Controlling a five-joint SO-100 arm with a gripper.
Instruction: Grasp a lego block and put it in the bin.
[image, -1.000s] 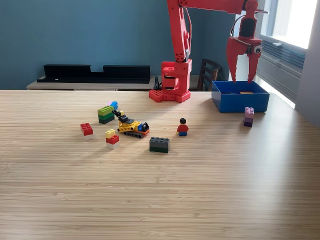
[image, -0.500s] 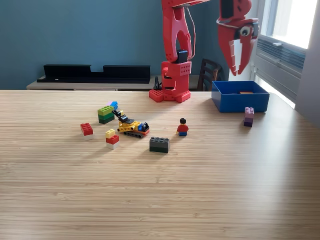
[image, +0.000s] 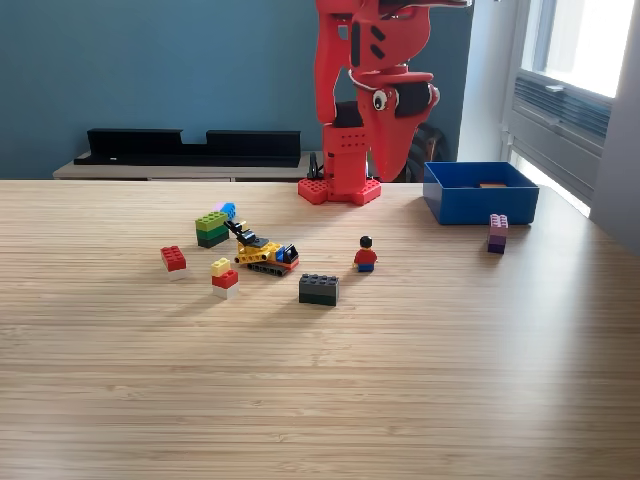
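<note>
**Arm up and empty, next block to be chosen**

The red gripper (image: 392, 160) hangs high in front of the arm's own base (image: 340, 188), pointing down, well above the table (image: 320, 400). It carries nothing that shows. Its jaws overlap the red arm behind them, so whether they are apart or together I cannot tell from this angle.

The bin (image: 480, 195) sits toward the exterior view's right, at the back of the table; something small and orange-brown lies inside, too little of it showing to name. Loose blocks wait in the open: a dark block (image: 319, 289) nearest the middle, a red block (image: 173, 259) and a yellow-red-white stack (image: 224, 278) to the left, a green stack (image: 211, 228) behind them, a purple stack (image: 497, 233) just beside the bin.

To do this step well, I would judge it best to pick a block with clear space round it. The dark block stands apart from its neighbours and offers flat parallel sides. The jaws should come down straight, spread wider than the block, squared to its long faces, and close low on the body rather than on the studs.

The blocks are hard, glossy plastic with sharp edges and studded tops, likely slippery if pinched off-centre. The table is matt striped wood grain, flat and even. The bin is smooth blue plastic with low straight walls.
</note>
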